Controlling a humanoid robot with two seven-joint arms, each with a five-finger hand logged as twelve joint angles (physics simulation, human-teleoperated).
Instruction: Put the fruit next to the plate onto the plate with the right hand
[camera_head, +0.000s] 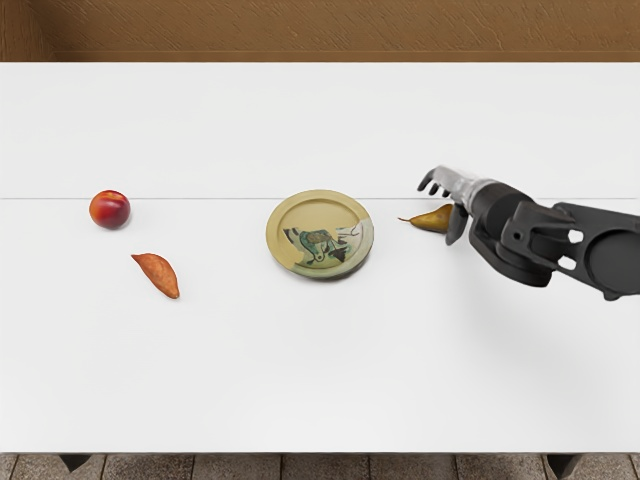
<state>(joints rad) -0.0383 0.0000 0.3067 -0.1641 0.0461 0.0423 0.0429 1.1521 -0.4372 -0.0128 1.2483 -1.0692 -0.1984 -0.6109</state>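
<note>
A yellow plate (320, 234) with a green and grey painted pattern lies near the middle of the white table. Just right of it lies a brownish-yellow pear (432, 218), stem pointing left toward the plate. My right hand (447, 200) comes in from the right edge and hovers directly over and behind the pear's right end. Its fingers are spread and relaxed, the thumb hanging down beside the pear, with nothing held. The pear's right end is partly hidden by the hand.
A red-orange peach (110, 209) sits at the far left, and an orange sweet potato (157, 274) lies just below and right of it. A brown wall runs behind the table's far edge.
</note>
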